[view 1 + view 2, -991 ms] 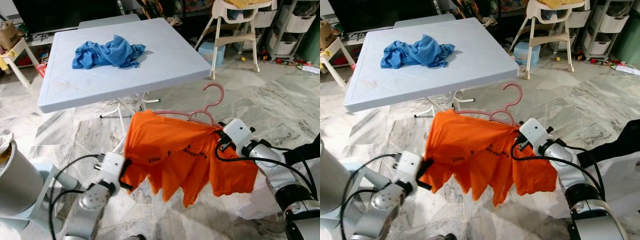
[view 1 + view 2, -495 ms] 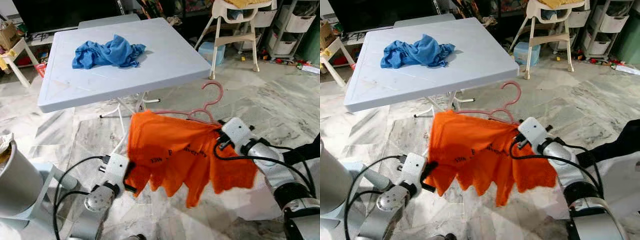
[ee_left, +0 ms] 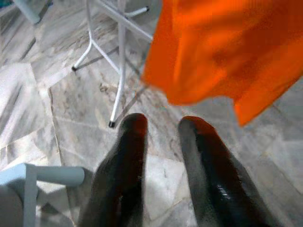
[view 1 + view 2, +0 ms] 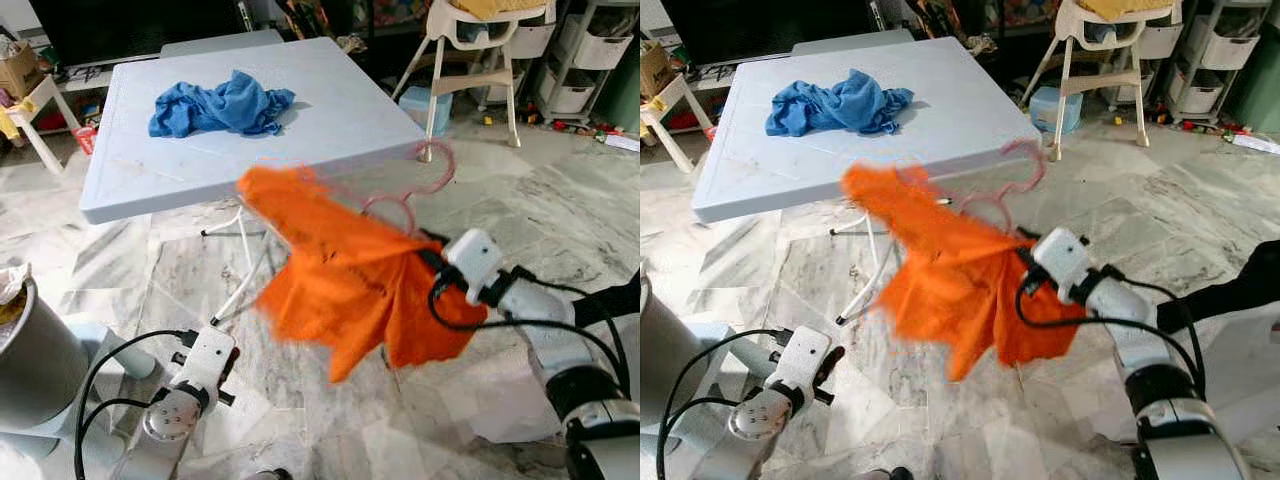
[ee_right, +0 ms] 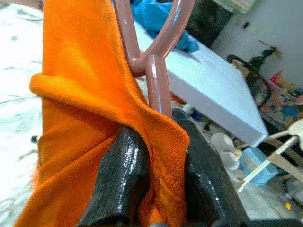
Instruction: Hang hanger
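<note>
1. The right gripper [image 5: 156, 156] is clamped on the pink hanger [image 4: 410, 195] and the orange shirt [image 4: 345, 275] draped over it.
2. Hanger and shirt hang blurred in the air, just off the near edge of the white table [image 4: 330, 115].
3. The left gripper [image 3: 163, 142] is low above the marble floor [image 4: 560, 215], fingers narrowly apart and empty.
4. A blue cloth [image 4: 220, 103] lies near the table's far left corner.

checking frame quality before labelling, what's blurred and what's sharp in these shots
Left eye view: the orange shirt and pink hanger are smeared by motion, while the table and blue cloth are sharp. Left wrist view: the left gripper and shirt are soft. Right wrist view: the right gripper, shut on the shirt and hanger, is crisp.
</note>
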You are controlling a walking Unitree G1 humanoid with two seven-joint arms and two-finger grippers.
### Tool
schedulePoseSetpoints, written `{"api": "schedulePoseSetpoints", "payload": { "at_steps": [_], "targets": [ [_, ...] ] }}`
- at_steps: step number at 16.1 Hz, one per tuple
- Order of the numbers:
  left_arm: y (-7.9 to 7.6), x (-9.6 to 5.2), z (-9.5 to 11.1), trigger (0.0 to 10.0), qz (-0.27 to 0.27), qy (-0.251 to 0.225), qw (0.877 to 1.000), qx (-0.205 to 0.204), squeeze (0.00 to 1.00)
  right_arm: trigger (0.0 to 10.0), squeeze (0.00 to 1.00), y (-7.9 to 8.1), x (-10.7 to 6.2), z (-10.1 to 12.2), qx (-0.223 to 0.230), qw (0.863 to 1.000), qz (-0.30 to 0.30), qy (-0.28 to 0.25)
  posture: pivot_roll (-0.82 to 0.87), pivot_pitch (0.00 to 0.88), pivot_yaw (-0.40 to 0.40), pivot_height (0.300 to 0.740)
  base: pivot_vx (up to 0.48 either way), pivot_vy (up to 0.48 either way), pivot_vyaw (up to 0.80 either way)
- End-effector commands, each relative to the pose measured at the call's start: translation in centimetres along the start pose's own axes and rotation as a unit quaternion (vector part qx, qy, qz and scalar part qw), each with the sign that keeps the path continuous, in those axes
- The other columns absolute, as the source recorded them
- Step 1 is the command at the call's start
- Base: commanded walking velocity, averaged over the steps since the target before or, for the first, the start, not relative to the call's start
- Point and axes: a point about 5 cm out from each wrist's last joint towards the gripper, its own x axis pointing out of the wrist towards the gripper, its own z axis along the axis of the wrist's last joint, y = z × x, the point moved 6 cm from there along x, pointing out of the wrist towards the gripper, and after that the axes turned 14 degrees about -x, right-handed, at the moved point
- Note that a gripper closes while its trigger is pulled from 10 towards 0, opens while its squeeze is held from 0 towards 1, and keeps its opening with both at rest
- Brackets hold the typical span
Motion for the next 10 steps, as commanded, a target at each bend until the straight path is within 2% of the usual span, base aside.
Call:
{"api": "schedulePoseSetpoints", "payload": {
  "at_steps": [1, 2, 4, 5, 6, 8, 10],
  "targets": [
    [0.5, 0.1, 1.6, 10.0, -0.006, -0.028, 0.999, 0.015, 1.0, 10.0, 0.0, -0.1, -0.3, 0.8, -0.03, 0.999, 0.013, -0.023, -0.08, 0.038, 0.078, 0.74, 0.0, 0.0, 0.0],
    [0.5, 0.1, 2.1, 10.0, -0.009, -0.037, 0.999, 0.018, 1.0, 10.0, 0.0, 0.2, -0.5, 0.8, -0.035, 0.999, 0.023, -0.024, -0.08, 0.037, 0.078, 0.74, 0.0, 0.0, 0.0],
    [0.1, 0.4, 5.1, 10.0, -0.04, -0.077, 0.996, -0.004, 1.0, 10.0, 0.0, 2.2, -2.0, -0.1, -0.066, 0.995, 0.076, -0.018, -0.08, 0.042, 0.078, 0.74, 0.0, 0.0, 0.0],
    [-0.2, 0.4, 5.8, 10.0, -0.057, -0.085, 0.995, 0.0, 1.0, 10.0, 0.0, 2.7, -2.6, -0.5, -0.076, 0.993, 0.092, -0.015, -0.08, 0.044, 0.079, 0.74, 0.0, 0.0, 0.0],
    [0.1, 0.3, 6.5, 10.0, -0.064, -0.093, 0.994, 0.006, 1.0, 10.0, 0.0, 3.0, -3.4, -0.9, -0.078, 0.992, 0.103, -0.011, -0.08, 0.047, 0.081, 0.74, 0.0, 0.0, 0.0],
    [1.0, 0.2, 6.7, 10.0, -0.066, -0.094, 0.993, 0.008, 1.0, 10.0, 0.0, 3.0, -4.2, -1.3, -0.075, 0.991, 0.112, -0.008, -0.09, 0.051, 0.086, 0.74, 0.0, 0.0, 0.0],
    [1.4, -0.1, 6.2, 10.0, -0.095, -0.081, 0.992, 0.008, 1.0, 10.0, 0.0, 3.1, -4.8, -1.5, -0.07, 0.99, 0.125, -0.006, -0.09, 0.051, 0.088, 0.74, 0.0, 0.0, 0.0]
  ]
}}
